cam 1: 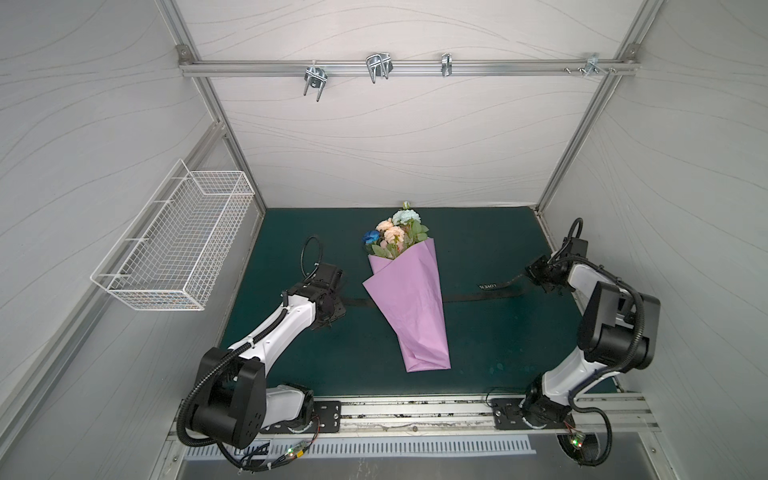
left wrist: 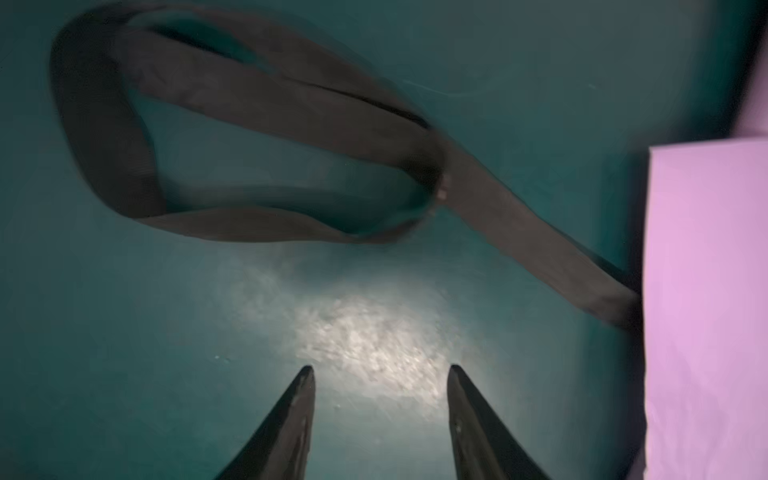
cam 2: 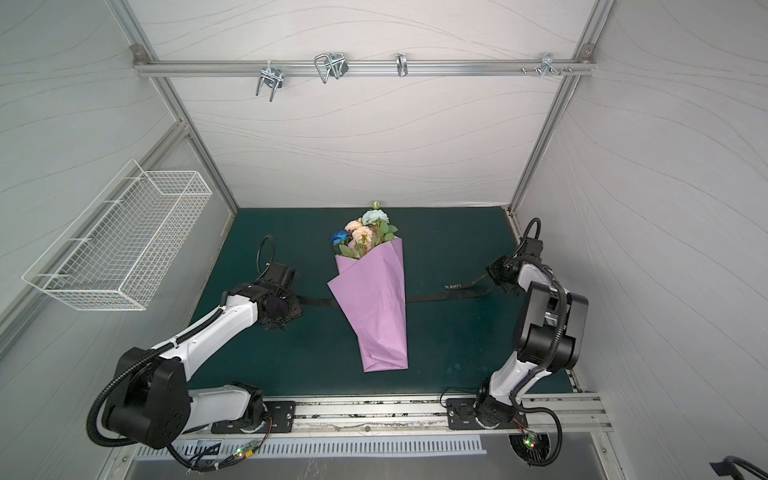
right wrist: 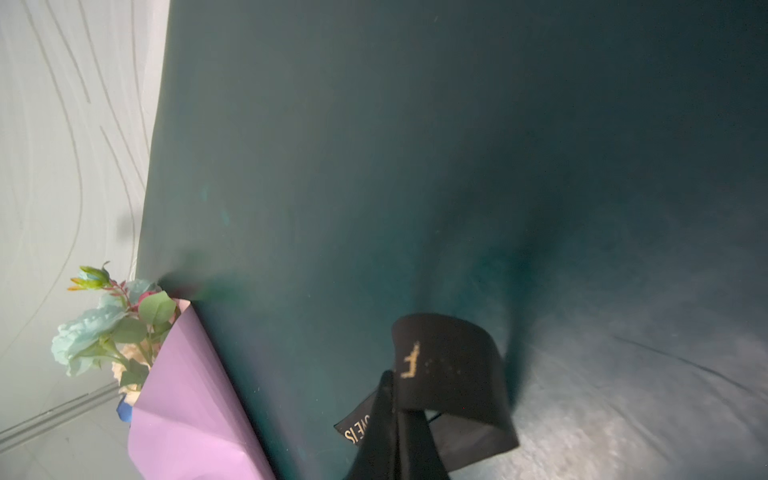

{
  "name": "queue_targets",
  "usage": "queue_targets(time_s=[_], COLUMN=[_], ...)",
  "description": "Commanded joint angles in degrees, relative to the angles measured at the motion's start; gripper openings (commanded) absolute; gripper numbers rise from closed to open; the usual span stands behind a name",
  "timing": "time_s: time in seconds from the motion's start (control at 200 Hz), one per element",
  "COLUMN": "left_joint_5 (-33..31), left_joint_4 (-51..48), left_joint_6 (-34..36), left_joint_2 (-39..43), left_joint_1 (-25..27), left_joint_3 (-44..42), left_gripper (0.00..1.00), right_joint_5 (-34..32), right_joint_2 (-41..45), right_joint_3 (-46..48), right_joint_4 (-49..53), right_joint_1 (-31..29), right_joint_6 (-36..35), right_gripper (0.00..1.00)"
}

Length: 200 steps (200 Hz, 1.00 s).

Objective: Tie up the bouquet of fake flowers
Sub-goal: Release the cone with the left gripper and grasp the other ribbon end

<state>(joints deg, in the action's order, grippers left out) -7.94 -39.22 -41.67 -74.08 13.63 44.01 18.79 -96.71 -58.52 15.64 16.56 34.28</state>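
Your left fingers (left wrist: 291, 415) hang spread above the green surface (left wrist: 124, 332) with nothing between them, and a loop of the black ribbon (left wrist: 291, 108) lies just beyond. Your right fingers (right wrist: 403, 440) are pressed together on the ribbon's other end, holding it off the surface. The bouquet of fake flowers (cam 1: 395, 235) lies mid-surface between both arms, wrapped in lilac paper (cam 1: 411, 307), across the ribbon.
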Motion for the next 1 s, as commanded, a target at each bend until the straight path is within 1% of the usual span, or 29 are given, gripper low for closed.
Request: queue_targets(time_s=[0.0,0.03,0.125,0.28,0.38,0.505,0.64,0.76,0.915,0.995], left_joint_5=[-0.97,-1.67,-3.16,-4.82,-6.60,-7.25,-8.84,-10.22,-9.10,-8.36], left_joint_4=[3.47,3.66,4.48,5.23,3.31,1.55,-2.64,-5.76,-6.16,-5.93], left_joint_6=[-2.31,-2.58,-3.20,-1.54,1.34,6.67,12.02,13.63,14.28,14.24], left_joint_2=[-2.21,-2.65,-3.86,-7.24,-9.50,-10.19,-13.24,-17.65,-22.34,-24.18], left_joint_1=[-2.31,-2.53,-3.14,-3.45,-3.43,-2.93,-0.73,0.00,0.01,0.00], left_joint_3=[0.36,0.52,0.79,2.95,6.44,9.47,13.64,16.53,18.12,18.61], left_gripper=[0.58,0.63,0.69,0.73,0.71,0.70,0.70,0.70,0.67,0.64], right_joint_5=[1.24,1.17,1.07,1.00,0.96,0.83,0.64,0.75,0.88,0.82], right_joint_2=[-0.96,-0.94,-1.16,-1.69,-1.91,-1.99,-2.76,-3.52,-3.68,-3.55], right_joint_3=[-0.41,-0.37,-0.45,-0.45,-0.45,-0.50,-0.64,-0.38,-0.28,-0.43], right_joint_4=[-1.13,-1.12,-1.05,-1.09,-1.06,-1.04,-1.05,-1.23,-1.38,-1.39], right_joint_1=[-1.15,-1.33,-1.53,-1.70,-1.86,-2.03,-2.23,-2.28,-2.41,-2.57], right_joint_6=[0.01,-0.01,-0.01,0.03,0.09,0.13,-0.01,-0.02,0.05,0.11], right_gripper=[0.00,0.00,0.00,0.00,0.00,0.00,0.00,0.00,0.00,0.00])
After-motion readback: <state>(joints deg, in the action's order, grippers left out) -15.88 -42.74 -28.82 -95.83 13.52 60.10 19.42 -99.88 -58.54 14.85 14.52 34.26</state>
